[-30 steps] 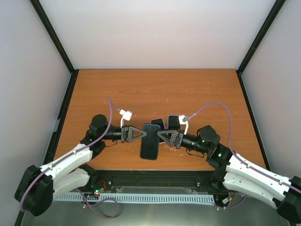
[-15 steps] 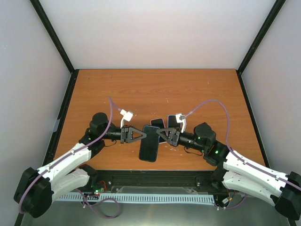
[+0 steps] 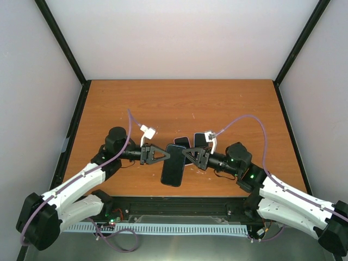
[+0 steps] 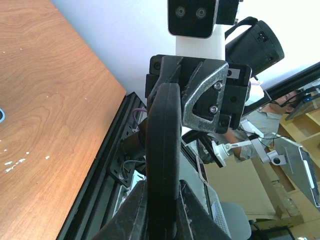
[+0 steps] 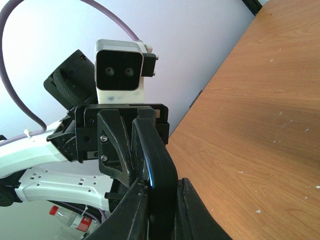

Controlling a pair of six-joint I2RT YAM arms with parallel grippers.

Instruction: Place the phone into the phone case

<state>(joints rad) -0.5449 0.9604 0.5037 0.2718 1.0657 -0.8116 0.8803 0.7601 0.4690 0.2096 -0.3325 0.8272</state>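
Phone (image 3: 173, 165) is pinched between both arms at the near middle of the table (image 3: 179, 103). My left gripper (image 3: 166, 155) is clenched on its left edge and my right gripper (image 3: 186, 155) is clamped on its right edge. Two dark slabs (image 3: 184, 143) lie just behind; I cannot tell what each one is, or where the case is. I would keep one grip firm, free the other, then seat the phone corner first without twisting.

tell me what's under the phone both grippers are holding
Around the phone, clamped by the left gripper and right gripper, the wooden table shows, plus two dark flat items beyond its far end. Directly underneath is hidden.
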